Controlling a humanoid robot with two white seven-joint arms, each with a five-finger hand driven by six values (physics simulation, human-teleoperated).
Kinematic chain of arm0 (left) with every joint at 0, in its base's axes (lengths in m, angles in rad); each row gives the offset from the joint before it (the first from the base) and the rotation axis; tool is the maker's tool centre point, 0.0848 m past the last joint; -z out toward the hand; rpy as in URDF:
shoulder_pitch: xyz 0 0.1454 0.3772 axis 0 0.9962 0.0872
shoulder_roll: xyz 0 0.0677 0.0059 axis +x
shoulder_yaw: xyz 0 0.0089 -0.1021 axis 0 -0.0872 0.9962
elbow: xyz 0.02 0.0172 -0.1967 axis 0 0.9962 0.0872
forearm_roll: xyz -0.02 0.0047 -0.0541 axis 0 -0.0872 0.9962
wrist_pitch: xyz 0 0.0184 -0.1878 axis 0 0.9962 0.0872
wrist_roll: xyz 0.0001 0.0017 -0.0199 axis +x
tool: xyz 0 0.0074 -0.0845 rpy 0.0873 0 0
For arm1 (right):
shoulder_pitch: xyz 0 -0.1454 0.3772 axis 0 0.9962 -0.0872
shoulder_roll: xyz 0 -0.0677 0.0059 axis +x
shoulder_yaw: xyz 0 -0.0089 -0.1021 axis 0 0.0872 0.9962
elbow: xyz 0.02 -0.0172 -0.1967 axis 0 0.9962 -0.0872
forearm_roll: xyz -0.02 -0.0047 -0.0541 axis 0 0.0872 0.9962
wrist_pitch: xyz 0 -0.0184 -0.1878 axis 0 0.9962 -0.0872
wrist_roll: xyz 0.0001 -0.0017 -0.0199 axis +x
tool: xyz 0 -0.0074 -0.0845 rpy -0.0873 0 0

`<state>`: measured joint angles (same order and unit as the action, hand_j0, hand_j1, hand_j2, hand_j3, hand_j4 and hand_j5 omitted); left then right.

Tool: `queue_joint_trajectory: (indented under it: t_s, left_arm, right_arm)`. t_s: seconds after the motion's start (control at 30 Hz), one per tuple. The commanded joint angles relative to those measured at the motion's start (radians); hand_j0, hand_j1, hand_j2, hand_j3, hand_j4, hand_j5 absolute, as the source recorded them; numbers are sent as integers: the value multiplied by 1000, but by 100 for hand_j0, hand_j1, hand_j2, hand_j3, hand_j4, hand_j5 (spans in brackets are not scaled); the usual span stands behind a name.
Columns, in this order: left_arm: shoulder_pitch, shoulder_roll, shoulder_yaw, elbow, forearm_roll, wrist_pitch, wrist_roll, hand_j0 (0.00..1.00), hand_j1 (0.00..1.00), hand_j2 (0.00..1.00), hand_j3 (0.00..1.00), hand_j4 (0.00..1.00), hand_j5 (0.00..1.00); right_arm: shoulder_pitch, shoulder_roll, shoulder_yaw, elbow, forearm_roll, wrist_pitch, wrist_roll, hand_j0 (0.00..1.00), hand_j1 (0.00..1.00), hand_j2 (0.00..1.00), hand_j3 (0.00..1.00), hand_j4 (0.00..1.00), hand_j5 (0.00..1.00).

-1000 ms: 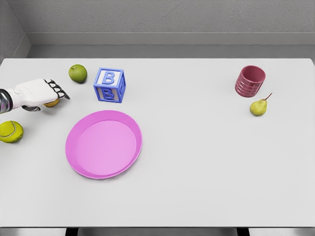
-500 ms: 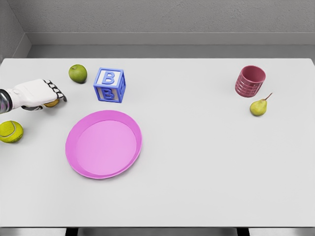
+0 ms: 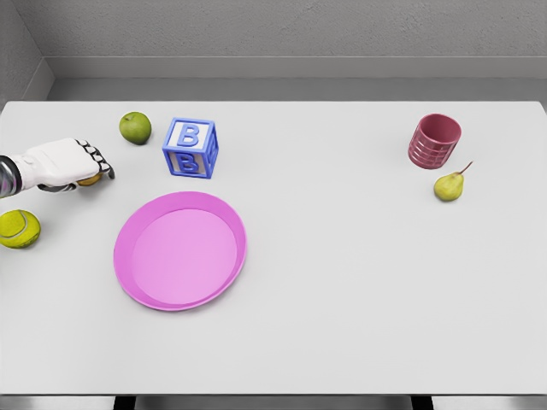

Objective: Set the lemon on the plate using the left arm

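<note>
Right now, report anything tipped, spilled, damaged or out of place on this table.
Nothing stands out. The cup is upright, the plate lies flat, and the left hand covers the lemon.

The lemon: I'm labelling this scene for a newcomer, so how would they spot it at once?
Start at the pink plate and look up-left, past its rim, to the left hand at the table's edge. The lemon is the yellow-orange sliver under that hand, unlike the uncovered green apple behind and the tennis ball in front.

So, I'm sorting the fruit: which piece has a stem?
The pear, beside the red cup; the green apple shows none, and the lemon is mostly hidden.
</note>
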<state>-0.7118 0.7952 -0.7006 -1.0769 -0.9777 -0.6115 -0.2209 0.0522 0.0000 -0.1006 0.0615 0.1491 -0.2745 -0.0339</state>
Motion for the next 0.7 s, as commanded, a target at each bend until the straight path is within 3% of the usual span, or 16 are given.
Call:
queue_joint_trajectory:
  t_s: [0.0,0.13,0.47,0.67]
  left_arm:
    - [0,1,1,0,2,1,0,70,70,70,70,70,70]
    - [0,1,1,0,2,1,0,70,70,70,70,70,70]
    - [2,4,3,-1,4,1,-2,56,56,56,56,56,56]
    - [2,6,4,-8,4,1,0,53,53,53,53,53,53]
  right_arm:
    - [0,0,-1,0,0,0,0,100,100,100,100,100,100]
    - [0,0,-1,0,0,0,0,100,100,100,100,100,100]
    - [0,0,1,0,0,0,0,100,100,100,100,100,100]
    - [0,0,-1,0,0,0,0,100,100,100,100,100,100]
